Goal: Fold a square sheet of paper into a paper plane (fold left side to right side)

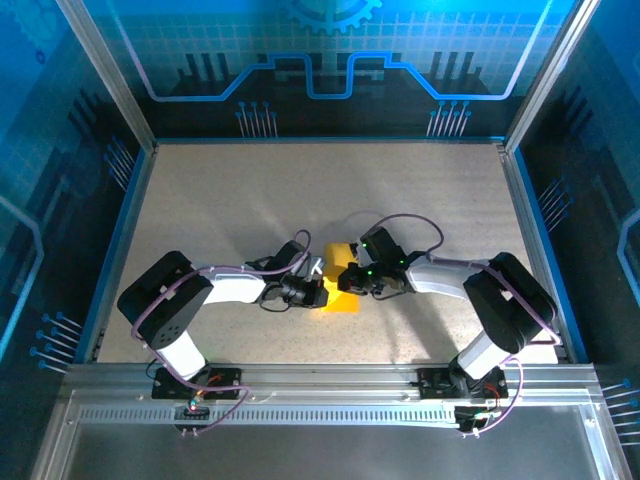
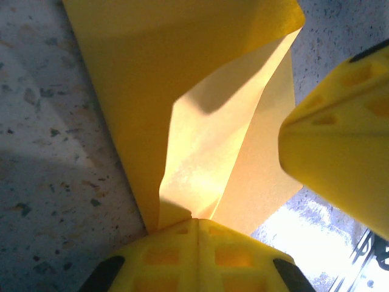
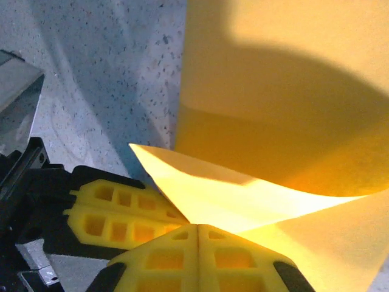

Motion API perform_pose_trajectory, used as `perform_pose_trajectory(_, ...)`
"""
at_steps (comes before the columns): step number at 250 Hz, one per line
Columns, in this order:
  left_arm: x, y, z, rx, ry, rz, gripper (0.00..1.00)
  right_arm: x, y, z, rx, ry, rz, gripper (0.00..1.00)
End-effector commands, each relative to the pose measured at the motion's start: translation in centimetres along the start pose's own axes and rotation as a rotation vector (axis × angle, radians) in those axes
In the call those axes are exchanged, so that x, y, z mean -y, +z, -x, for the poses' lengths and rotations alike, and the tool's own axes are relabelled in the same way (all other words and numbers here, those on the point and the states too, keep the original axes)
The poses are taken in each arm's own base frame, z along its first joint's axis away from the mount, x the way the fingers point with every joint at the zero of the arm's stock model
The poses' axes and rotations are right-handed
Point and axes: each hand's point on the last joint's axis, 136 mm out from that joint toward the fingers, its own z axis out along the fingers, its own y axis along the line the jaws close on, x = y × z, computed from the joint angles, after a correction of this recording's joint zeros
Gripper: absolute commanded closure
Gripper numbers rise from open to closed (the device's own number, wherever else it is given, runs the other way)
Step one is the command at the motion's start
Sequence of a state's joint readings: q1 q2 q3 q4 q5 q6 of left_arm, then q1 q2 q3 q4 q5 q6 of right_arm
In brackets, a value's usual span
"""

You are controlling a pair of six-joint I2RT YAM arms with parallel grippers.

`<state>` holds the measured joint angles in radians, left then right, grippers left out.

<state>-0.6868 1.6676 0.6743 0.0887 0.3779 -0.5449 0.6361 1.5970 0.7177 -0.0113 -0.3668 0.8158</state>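
Table [image 1: 250, 190]: pale, speckled, walled by blue-lit panels.
Square sheet of paper [image 1: 346, 302]: yellow-orange, near the middle of the table and slightly toward its near edge; partly folded, with the lower part lying flat on the table and the upper layers lifted clear of it.
Left claw [image 1: 322, 292]: over the middle of the table, on the left side of the paper; closed tight, yellow fingers [image 2: 164, 255] pressed together with a raised fold of the paper pinched in the seam between them.
Right claw [image 1: 352, 278]: over the middle of the table, on the right side of the paper; likewise closed tight, fingers [image 3: 237, 255] clamped on a raised, pointed flap.
Fold at the left pinch: two layers spreading away from the seam in a V, the inner face pale and brightly lit, the outer layer in shadow.
Fold at the right pinch: one flap running to a sharp point, a broader layer behind it resting on the table.
Claw tips: close together above the table; cannot tell whether touching.
Arms: both reaching inward from the near edge of the table, elbows out.
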Motion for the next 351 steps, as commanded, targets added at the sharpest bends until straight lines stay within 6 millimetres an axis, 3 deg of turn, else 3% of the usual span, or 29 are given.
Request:
perform_pose_trajectory(1,-2.5,0.3,-2.0,-0.039,-0.033,0.099,1.00,0.5,0.7,-1.7,-0.032,0.018,-0.014,1.00)
perform_pose_trajectory(61,-2.5,0.5,-2.2,-0.048,-0.030,0.101,1.00,0.0,1.7,-2.1,-0.048,0.031,0.014,1.00)
perform_pose_trajectory(273,-2.6,0.6,-2.3,-0.055,-0.031,0.106,1.00,-0.5,2.6,-2.1,-0.068,0.036,0.036,1.00)
perform_pose_trajectory(351,-3.2,0.7,-2.5,-0.064,-0.038,0.140,1.00,1.4,2.5,-2.3,-0.078,0.017,-0.078,1.00)
